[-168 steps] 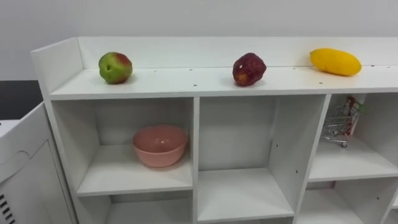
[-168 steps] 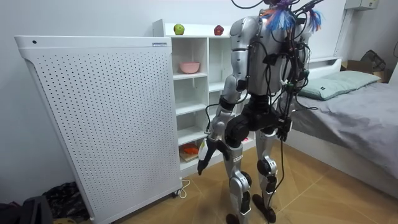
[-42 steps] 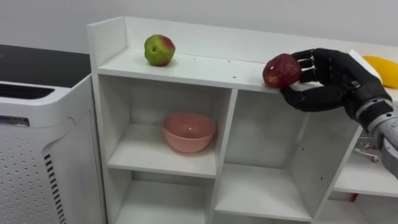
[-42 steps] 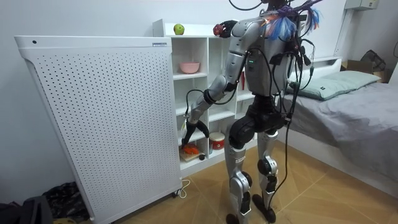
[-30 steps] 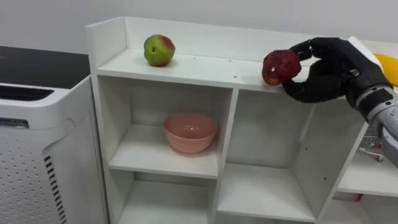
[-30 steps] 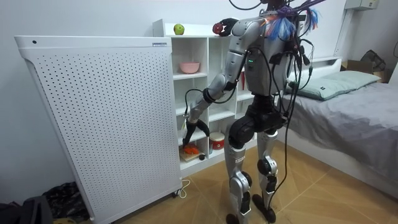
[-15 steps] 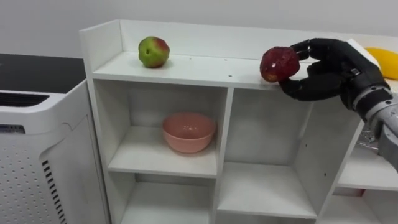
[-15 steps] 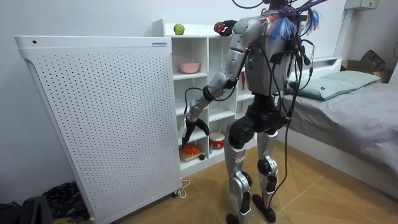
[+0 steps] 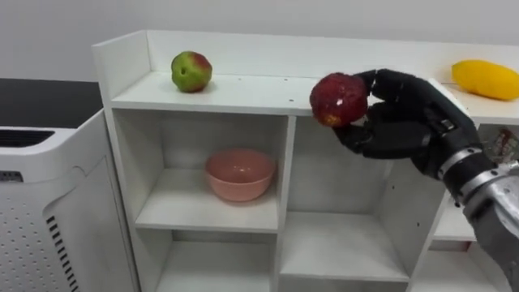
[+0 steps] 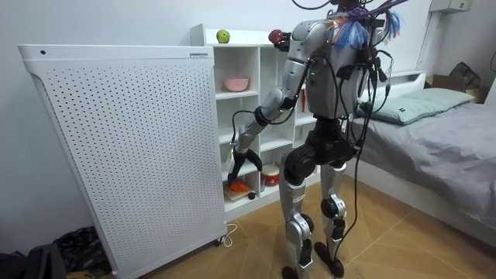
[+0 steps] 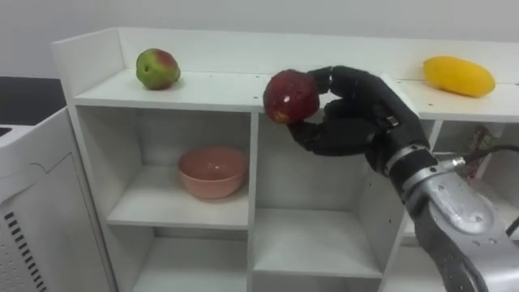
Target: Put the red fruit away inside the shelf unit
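We see a bedroom with a plain white wall point(image 10: 101, 23). Against it stands a white closet point(image 9: 120, 58) of open square compartments. Just beside it, on the room view's left, is a tall white cabinet point(image 10: 116, 147) with a perforated side. On the room view's right, a bed point(image 10: 442, 155) has a grey cover and a pale green pillow point(image 10: 411, 107). The floor point(image 10: 403, 248) is light herringbone wood.

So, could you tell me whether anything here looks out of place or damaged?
Nothing stands out. The right hand grips the dark red apple before the white shelf unit; the green-and-red apple and yellow mango rest on top, and the pink bowl sits upright.
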Tool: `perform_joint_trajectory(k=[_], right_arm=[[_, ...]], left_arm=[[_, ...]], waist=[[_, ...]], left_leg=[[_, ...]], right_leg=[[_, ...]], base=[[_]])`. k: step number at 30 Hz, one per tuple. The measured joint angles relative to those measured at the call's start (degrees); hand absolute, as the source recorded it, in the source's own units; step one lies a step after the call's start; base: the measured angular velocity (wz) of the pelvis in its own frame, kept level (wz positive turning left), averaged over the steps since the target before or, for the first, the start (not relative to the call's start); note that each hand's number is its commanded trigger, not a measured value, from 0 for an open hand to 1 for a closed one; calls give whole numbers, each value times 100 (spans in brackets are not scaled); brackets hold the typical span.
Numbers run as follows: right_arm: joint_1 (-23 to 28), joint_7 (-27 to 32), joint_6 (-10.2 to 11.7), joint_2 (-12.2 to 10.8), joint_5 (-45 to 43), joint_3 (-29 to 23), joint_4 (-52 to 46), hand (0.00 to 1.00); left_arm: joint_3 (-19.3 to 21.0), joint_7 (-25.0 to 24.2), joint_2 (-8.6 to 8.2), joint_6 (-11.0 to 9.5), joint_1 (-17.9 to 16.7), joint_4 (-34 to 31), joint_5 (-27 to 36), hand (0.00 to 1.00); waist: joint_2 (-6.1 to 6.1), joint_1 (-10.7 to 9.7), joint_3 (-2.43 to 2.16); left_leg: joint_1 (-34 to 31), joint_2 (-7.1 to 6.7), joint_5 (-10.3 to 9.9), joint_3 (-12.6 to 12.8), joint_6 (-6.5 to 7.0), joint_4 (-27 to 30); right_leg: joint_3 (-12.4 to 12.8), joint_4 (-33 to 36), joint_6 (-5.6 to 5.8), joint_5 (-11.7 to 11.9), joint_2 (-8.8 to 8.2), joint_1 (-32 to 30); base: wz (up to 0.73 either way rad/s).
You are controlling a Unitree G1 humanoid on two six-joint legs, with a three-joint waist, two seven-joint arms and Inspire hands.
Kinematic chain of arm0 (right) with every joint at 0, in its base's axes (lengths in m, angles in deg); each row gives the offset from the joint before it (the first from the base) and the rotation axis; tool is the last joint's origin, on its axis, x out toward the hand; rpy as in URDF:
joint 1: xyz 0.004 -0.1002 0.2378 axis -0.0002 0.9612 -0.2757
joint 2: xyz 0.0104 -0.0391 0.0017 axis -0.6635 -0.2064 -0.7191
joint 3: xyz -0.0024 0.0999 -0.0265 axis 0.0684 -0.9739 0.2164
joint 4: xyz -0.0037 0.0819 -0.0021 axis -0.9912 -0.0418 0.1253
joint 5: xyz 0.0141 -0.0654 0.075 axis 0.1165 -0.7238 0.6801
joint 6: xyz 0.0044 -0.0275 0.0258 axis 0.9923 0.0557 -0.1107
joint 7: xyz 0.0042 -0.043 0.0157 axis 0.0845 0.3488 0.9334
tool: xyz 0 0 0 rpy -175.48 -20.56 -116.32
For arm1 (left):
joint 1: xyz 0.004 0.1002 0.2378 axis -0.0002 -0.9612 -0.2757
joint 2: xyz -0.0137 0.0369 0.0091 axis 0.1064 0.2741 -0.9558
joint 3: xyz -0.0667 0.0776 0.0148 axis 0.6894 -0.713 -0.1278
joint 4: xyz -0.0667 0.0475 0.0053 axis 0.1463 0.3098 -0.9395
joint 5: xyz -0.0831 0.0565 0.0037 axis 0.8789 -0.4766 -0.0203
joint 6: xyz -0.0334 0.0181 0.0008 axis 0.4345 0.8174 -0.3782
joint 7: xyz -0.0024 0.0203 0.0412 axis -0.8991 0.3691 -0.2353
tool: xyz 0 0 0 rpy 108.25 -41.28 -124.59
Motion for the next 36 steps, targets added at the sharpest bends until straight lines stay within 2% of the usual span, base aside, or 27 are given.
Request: perform_joint_trajectory(k=[3, 8, 13, 16, 21, 27, 29, 30, 31, 32, 33, 36], right_arm=[[217, 32, 11, 0, 76, -1, -172, 100], [703, 165, 12, -25, 164, -4, -164, 100], [1077, 131, 13, -524, 254, -1, -138, 100], [1275, 90, 15, -660, 607, 16, 5, 100], [1681, 82, 18, -749, 831, 121, 259, 100], [1672, 101, 88, -986, 890, 155, 1171, 100], [1627, 151, 108, -1131, 888, 154, 1546, 100], [1614, 177, 150, -1225, 890, 154, 1733, 100], [1551, 166, 190, -1278, 900, 154, 1999, 100], [1493, 168, 219, -1299, 921, 153, 2184, 100], [1371, 233, 263, -1331, 935, 150, 2519, 100], [1161, 328, 333, -1369, 915, 150, 3087, 100]], left_arm=[[-5, 126, -28, -80, -165, -5, 3, 0], [-35, 387, -78, -138, -451, -7, 25, 0], [-37, 518, -204, -180, -547, 0, 27, 0], [-90, 636, -234, -291, -609, 4, 221, 0], [-217, 896, -249, -349, -787, 106, 670, 0], [-482, 1128, -387, -395, -740, 357, 691, 0], [-515, 1155, -419, -463, -667, 606, 801, 0], [-517, 1160, -420, -477, -611, 762, 930, 0], [-518, 1175, -420, -484, -587, 858, 1047, 0], [-521, 1196, -421, -496, -568, 911, 1113, 0], [-529, 1256, -421, -511, -549, 947, 1256, 0], [-547, 1386, -423, -614, -434, 1219, 1595, 0]], waist=[[119, -16, -29], [118, -127, -29], [67, -123, -23], [58, -115, -18], [73, -102, -9], [83, -112, -1], [93, -99, 11], [94, -97, 35], [104, -109, 86], [107, -114, 102], [107, -109, 146], [104, -82, 175]], left_leg=[[30, 3, 0, 6, 0, -27], [35, 9, 1, 65, -2, -31], [17, 31, 1, 162, -2, -40], [18, 36, 1, 179, -2, -45], [-79, 35, 1, 184, -2, -33], [-575, 23, 9, 130, 8, 159], [-700, 21, 11, 126, 11, 219], [-813, 19, 15, 125, 16, 268], [-920, 11, 17, 129, 19, 331], [-990, 3, 18, 129, 22, 367], [-1128, -4, 33, 157, 47, 413], [-1579, -35, 94, 253, 105, 534]], right_leg=[[36, 5, 0, 0, 11, 2], [63, 4, -1, 1, 20, -8], [132, 11, -16, 20, 45, -76], [140, 8, -18, 29, 48, -87], [138, 29, -20, 33, 43, -179], [82, 219, -30, 38, -2, -635], [66, 326, -30, 38, -48, -805], [66, 396, -31, 37, -60, -937], [68, 456, -31, 37, -59, -1046], [69, 494, -31, 37, -71, -1121], [73, 599, -31, 36, -108, -1291], [66, 940, -38, 28, -222, -1862]], base=[[-3], [-3], [-10], [-4], [0], [2], [-2], [-7], [-6], [-4], [0], [-9]])
